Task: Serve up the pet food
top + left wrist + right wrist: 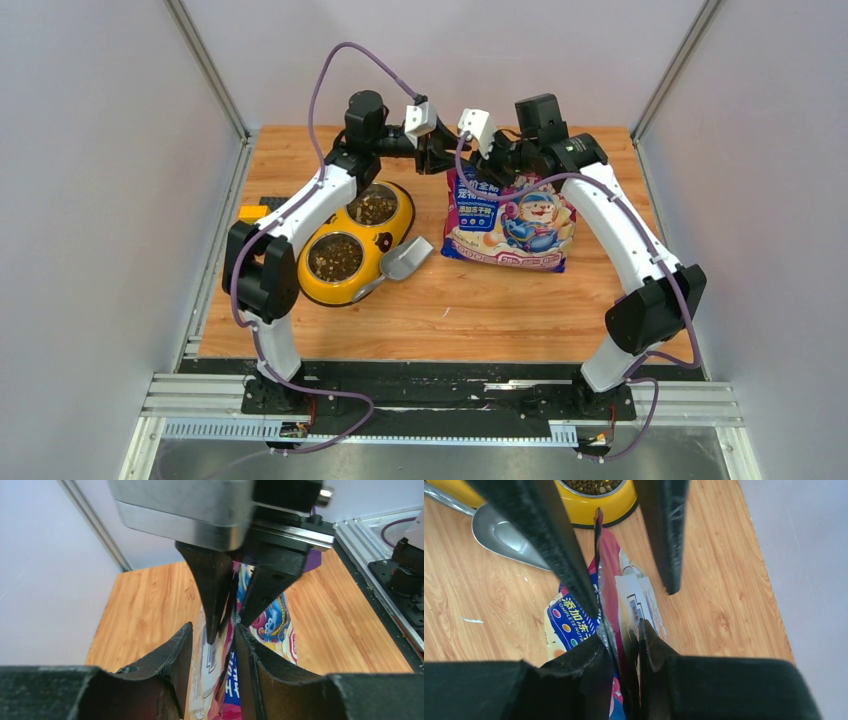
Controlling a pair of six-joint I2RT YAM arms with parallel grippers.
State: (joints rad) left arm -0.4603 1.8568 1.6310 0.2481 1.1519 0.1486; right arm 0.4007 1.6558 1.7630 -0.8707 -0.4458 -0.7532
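Glossy pink-and-blue bag (510, 222) on counter (480, 310), right of centre, printed front up: cartoon animal, blue panel with coloured dots and white lettering. Lower part lying flat, bottom toward near edge. Top at far end lifted off the wood, pressed thin, standing on edge. Sealed or open: cannot tell. Dark-brown kibble (372, 207), small dry pellets, lying in two steel bowls (361, 256) left of bag, one portion in each, farther portion nearer the bag's raised top.
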